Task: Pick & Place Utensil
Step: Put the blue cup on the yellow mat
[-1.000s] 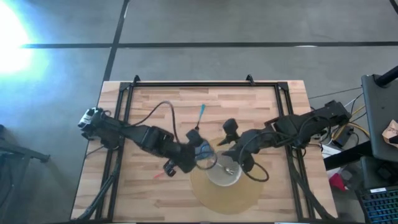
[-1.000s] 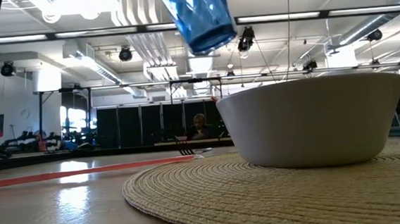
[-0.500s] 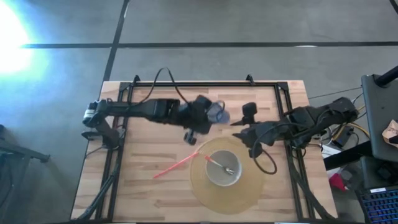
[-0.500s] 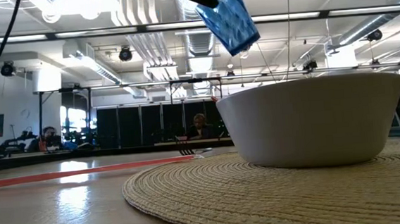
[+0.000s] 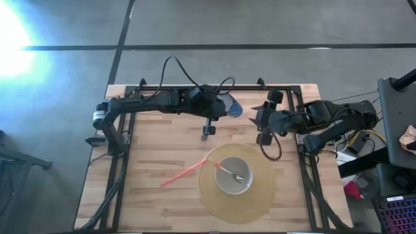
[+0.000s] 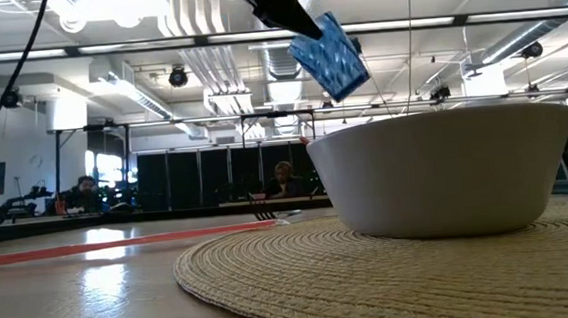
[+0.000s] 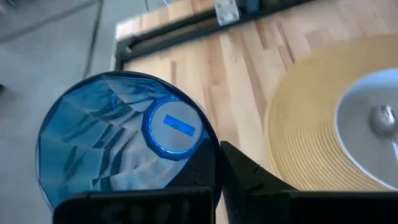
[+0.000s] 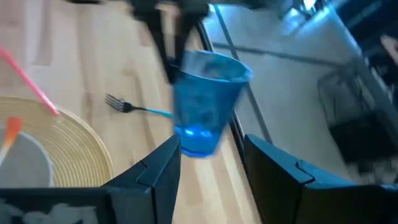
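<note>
My left gripper is shut on a blue faceted cup, which hangs tilted above the table's far middle. My right gripper stands open just right of the cup, and the cup shows ahead of its fingers, apart from them. A white bowl sits on a round woven placemat near the front, and a spoon with an orange handle lies in it. A pink stick lies left of the mat. A blue-handled fork lies on the wood under the cup. My left gripper holds the cup by its rim, the wall pinched with one finger seemingly inside and one outside. The fingers slant down from the table's left side. The cup hangs clear of the table, tilted, its base lower than its rim.
A black frame rail runs along the table's far edge, close behind both grippers. Bare wood lies open at the left and centre. People show far off in the room beyond the table in the low view.
My left gripper has carried the blue cup from over the bowl toward the table's far edge, rolling so that the cup has tipped from nearly upright to a slant. My right gripper, still open, has drawn back from the bowl toward the far right and has turned.
</note>
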Available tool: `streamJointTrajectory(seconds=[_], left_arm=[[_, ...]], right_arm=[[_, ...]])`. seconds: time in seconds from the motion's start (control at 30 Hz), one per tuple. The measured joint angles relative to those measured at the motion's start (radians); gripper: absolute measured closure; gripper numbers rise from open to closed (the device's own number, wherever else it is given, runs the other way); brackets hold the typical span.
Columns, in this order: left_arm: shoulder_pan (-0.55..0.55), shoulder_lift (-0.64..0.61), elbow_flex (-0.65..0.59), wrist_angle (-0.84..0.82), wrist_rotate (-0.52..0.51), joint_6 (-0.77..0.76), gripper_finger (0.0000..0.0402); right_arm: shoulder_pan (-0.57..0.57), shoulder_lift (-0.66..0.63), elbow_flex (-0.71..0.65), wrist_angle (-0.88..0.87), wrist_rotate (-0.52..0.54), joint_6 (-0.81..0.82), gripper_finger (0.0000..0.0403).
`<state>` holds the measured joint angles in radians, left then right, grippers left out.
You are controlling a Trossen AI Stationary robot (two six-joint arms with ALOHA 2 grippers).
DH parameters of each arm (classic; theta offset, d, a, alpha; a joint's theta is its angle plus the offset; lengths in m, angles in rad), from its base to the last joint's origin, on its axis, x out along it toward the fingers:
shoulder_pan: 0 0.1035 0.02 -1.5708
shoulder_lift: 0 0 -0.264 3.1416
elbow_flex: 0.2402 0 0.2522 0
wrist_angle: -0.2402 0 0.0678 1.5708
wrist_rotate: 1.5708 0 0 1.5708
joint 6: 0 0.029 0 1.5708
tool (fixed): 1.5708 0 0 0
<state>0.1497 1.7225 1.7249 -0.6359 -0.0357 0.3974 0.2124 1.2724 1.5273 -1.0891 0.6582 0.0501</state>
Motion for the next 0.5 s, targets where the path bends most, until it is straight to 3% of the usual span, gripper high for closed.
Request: streamJointTrajectory(seconds=[0.2,0.5], left_arm=[[0.000,0.052,-0.013,-0.002,0.023,-0.003,0.0399],[0.001,0.140,-0.014,-0.064,0.024,-0.003,0.0396]], right_arm=[[-0.065,0.004,-0.012,-0.039,0.000,0.107,0.0229],[-0.087,0.004,-0.070,-0.038,-0.001,0.127,0.0229]])
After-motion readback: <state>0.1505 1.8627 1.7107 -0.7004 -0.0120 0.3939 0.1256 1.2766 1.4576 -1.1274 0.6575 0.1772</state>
